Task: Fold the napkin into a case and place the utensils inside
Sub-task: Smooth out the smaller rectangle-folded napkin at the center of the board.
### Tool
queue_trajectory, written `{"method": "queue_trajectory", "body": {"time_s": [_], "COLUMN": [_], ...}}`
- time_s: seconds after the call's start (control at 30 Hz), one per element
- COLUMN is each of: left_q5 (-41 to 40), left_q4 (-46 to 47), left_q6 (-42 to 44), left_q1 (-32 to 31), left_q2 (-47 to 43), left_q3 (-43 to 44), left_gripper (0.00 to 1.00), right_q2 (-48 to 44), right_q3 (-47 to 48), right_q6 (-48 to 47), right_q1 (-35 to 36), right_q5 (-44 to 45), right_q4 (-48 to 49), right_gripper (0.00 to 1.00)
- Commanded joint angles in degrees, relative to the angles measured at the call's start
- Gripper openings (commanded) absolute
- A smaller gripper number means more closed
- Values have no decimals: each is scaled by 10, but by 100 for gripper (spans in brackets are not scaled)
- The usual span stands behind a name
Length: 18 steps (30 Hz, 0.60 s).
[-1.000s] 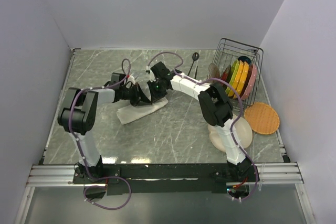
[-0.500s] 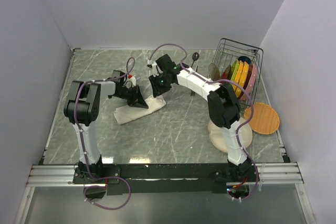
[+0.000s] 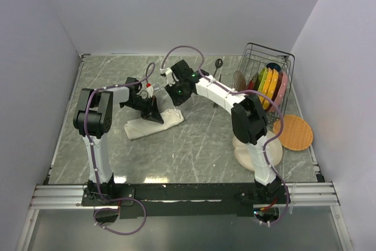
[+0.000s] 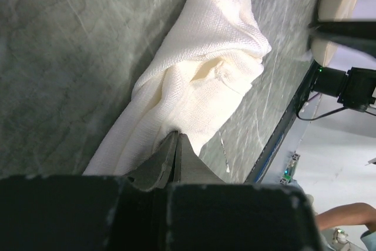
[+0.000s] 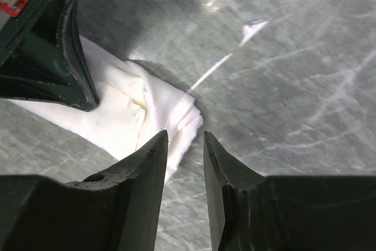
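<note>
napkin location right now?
Top view: the napkin lies bunched into a strip left of centre on the table. The shut left pincer touches its middle, and the open right pincer is by its right end.

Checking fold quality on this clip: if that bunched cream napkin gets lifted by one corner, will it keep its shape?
Probably not. The napkin lies in soft, rumpled layers, so it likely droops and unfolds. Its woven texture suggests decent grip, and it looks light enough to slide on the smooth table when pushed.
</note>
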Motion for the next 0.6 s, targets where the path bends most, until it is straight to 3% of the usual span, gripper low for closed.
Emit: {"method": "queue_trajectory", "body": {"time_s": [0.0,0.27,0.57], "left_q5": [-97,-101,-100], "left_q4": [-35,-41,-41], "left_q6": [59,66,65], "left_q1": [3,3,3], "left_q2": [34,37,38], "left_q3": [-10,-5,1], "left_gripper": [1,1,1], "right_q2": [10,27,41], "right_q3": [19,11,8], "right_q6": [-25,-30,-49], "right_q1": [18,35,40], "right_q5": [0,-9,16], "right_q4": [-6,7,4], "right_gripper": [39,39,27]}}
